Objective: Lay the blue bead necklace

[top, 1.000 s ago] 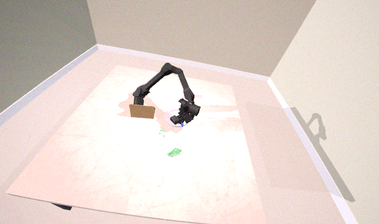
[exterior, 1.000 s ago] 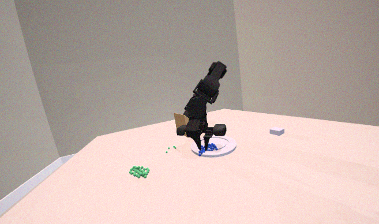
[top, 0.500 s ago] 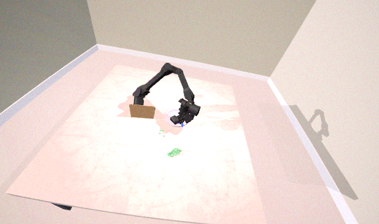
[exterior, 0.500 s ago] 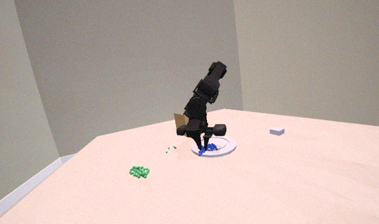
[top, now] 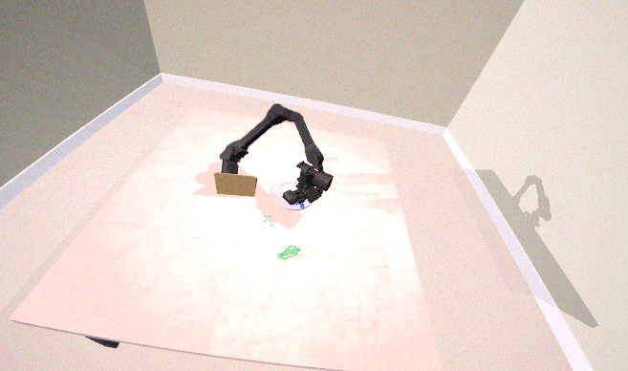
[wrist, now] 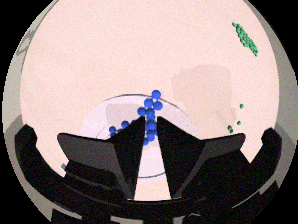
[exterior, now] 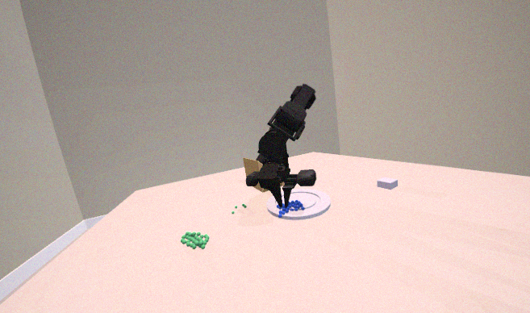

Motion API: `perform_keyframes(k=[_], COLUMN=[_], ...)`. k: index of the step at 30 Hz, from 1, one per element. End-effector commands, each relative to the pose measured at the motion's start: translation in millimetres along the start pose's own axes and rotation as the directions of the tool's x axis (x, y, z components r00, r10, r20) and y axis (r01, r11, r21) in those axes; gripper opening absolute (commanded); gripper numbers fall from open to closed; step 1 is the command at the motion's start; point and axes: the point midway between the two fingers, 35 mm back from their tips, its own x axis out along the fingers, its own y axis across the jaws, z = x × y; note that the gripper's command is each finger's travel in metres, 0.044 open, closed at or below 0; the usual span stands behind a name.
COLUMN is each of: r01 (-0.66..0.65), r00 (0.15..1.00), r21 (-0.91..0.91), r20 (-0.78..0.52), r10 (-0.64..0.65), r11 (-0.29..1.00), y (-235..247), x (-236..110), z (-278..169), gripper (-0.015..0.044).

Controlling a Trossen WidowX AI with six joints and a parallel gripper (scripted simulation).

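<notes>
The round bead board [top: 277, 197] [exterior: 325, 205] [wrist: 95, 120] is a pale disc with a ring line, flat on the table. The blue bead necklace [top: 302, 207] [exterior: 297, 205] [wrist: 151, 127] lies bunched on the board's near part in the exterior view, with a few beads at the rim. My gripper [exterior: 283, 206] [wrist: 151, 120] points down, low over the board, and is shut on a strand of the necklace. Beads show between the fingertips and beyond them in the wrist view; others are partly hidden behind the left finger.
A bunched green bead necklace [top: 289, 252] [exterior: 195, 240] [wrist: 246, 40] lies away from the board. Several small green beads [top: 271, 225] [exterior: 244, 206] [wrist: 241, 106] lie between it and the board. A brown panel [top: 235, 185] [exterior: 252, 169] stands by the arm base. A pale block [exterior: 387, 183] lies farther off.
</notes>
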Motion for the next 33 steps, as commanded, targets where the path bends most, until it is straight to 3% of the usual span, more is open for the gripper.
perform_keyframes(k=[1,14,30,33], r01=[0.002,0.001,0.001,0.002], r00=[1.000,1.000,1.000,1.000], r21=[-0.002,-0.003,-0.003,-0.002], r20=[0.005,0.005,0.005,0.004], r10=[-0.002,-0.001,-0.001,-0.002], r11=[1.000,1.000,1.000,1.000], y=[-0.5,-0.5,-0.5,-0.3], x=[-1.5,8.3,-1.0,0.3], z=[6.9,7.3,7.3,6.8], gripper=[0.0000,0.0000,0.0420,0.0440])
